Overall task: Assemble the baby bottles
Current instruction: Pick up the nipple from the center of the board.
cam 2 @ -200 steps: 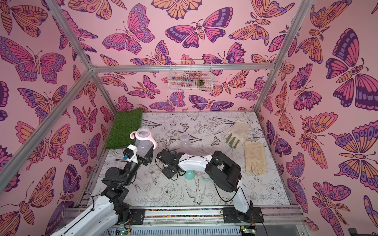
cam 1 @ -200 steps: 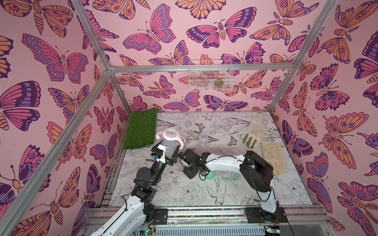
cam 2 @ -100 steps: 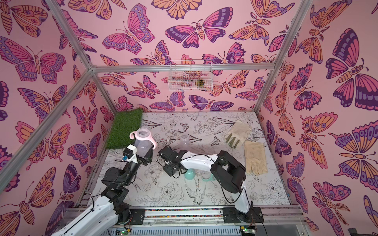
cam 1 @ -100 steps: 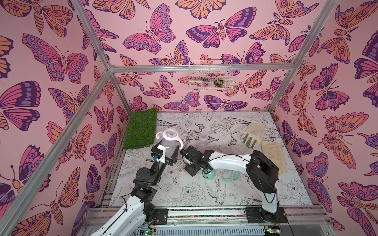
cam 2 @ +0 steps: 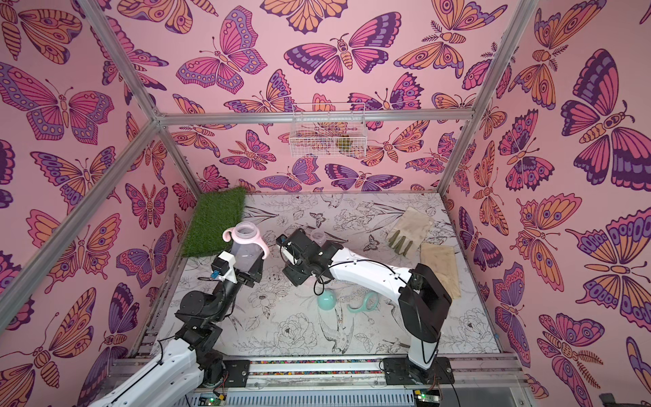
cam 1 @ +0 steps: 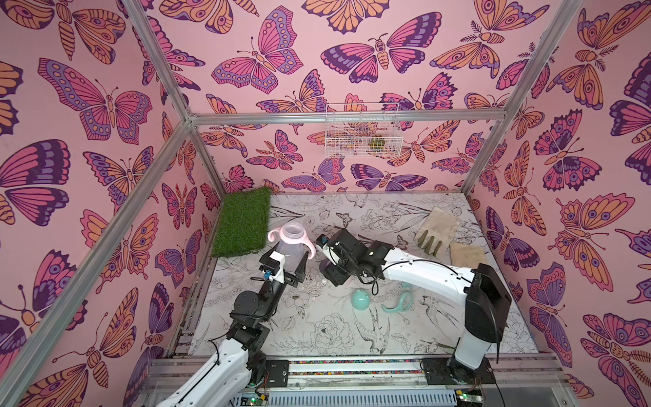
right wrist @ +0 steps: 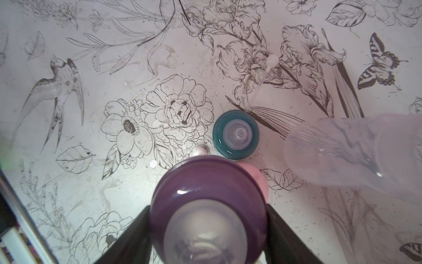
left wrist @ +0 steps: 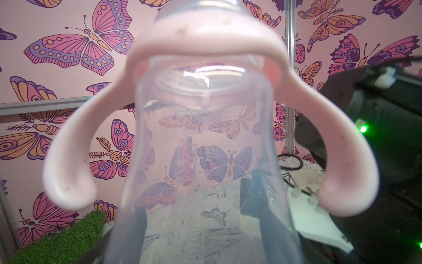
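As seen in both top views, holds pink-handled bottle [cam 1: 290,248] upright near grass mat [cam 1: 243,222], left gripper [cam 1: 286,269] part-closed on its body. Left wrist: mouth bare. Right wrist: clamps nipple collar [right wrist: 182,178], seemingly the pink set's, in right gripper [right wrist: 208,206]. Next: align collar over mouth, screw down.

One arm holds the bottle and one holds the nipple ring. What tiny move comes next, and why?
Probably the right gripper should carry its nipple collar over the open mouth of the bottle. The left gripper holds that bottle off the table, the pink handle ring is already on, and nothing covers the mouth yet.
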Action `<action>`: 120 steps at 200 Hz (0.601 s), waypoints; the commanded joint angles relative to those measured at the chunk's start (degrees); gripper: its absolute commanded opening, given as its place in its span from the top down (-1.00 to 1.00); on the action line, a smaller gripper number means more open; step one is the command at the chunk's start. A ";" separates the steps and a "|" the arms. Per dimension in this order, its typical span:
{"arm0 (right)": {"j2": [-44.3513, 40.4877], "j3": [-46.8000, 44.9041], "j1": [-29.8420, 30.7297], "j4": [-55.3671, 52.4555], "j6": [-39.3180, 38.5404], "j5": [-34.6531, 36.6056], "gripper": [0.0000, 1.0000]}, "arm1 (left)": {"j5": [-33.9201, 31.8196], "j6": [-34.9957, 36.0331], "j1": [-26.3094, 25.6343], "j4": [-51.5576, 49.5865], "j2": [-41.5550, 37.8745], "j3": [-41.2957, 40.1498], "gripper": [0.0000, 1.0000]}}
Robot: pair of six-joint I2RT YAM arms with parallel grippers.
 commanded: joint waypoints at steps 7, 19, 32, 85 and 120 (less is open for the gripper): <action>-5.77 2.27 -0.67 -3.84 -2.39 -2.02 0.02 | 0.48 0.22 0.53 5.29 -0.34 -1.58 1.00; -7.93 2.58 -0.84 -4.74 -3.02 -2.65 0.02 | 1.03 0.05 0.53 6.02 0.00 -1.93 1.00; -9.88 2.71 -0.92 -5.61 -3.58 -3.01 0.03 | 1.86 -0.02 0.53 6.97 0.59 -2.17 1.00; -18.28 5.89 -2.06 -11.34 -6.91 -0.77 0.04 | 6.73 -0.43 0.71 12.92 3.91 -4.15 1.00; -19.45 11.57 -2.60 -15.29 -10.33 0.70 0.04 | 10.12 -1.52 0.71 16.10 7.11 -4.92 1.00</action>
